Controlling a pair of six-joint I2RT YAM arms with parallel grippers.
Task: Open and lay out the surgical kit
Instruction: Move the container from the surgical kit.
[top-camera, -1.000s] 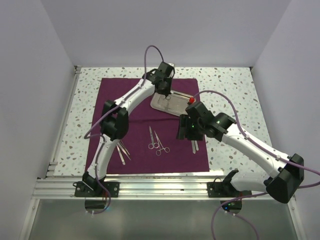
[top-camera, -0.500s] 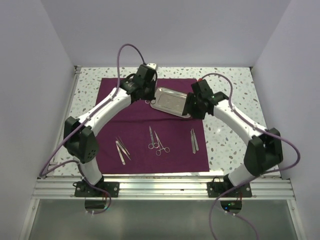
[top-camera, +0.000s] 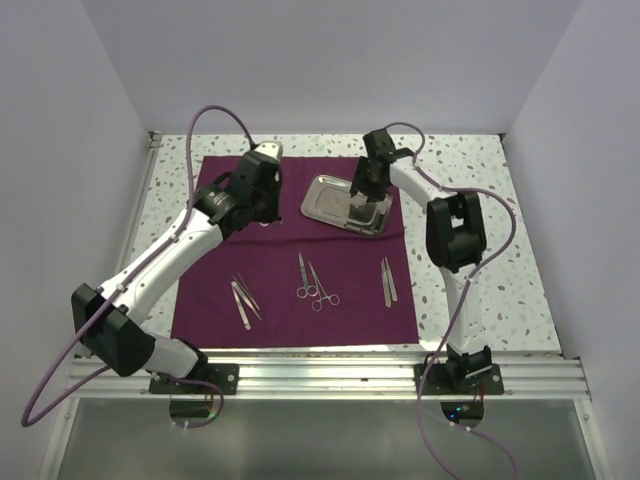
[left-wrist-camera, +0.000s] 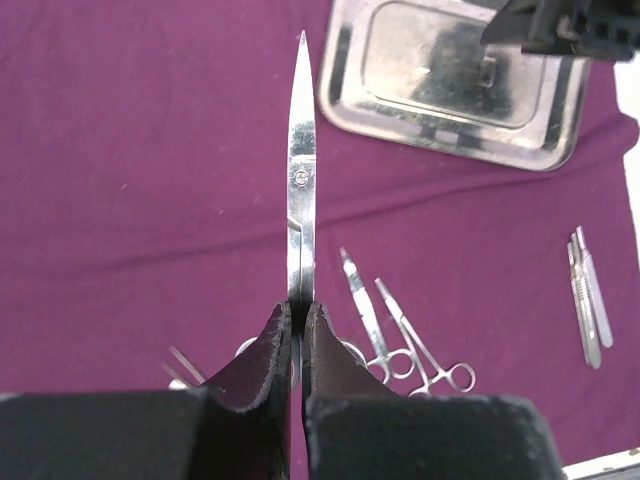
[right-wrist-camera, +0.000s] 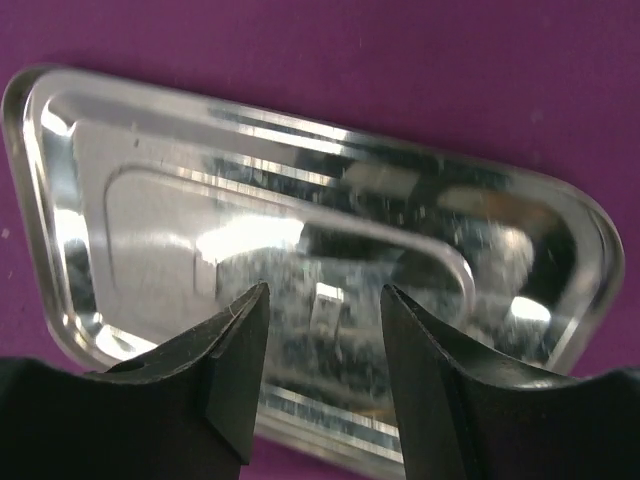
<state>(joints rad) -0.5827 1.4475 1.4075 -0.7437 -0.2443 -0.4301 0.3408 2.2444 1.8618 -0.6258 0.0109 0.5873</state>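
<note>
Left wrist: scissors (left-wrist-camera: 301, 180) pinched between fingers (left-wrist-camera: 262, 370), blades pointing forward.

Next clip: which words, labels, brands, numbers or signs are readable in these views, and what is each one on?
No text can be read in any view.
On the scissors held in the left gripper: a small round mark at the pivot, too small and blurred to read.
On the steel tray and the purple cloth: no lettering visible.
</note>
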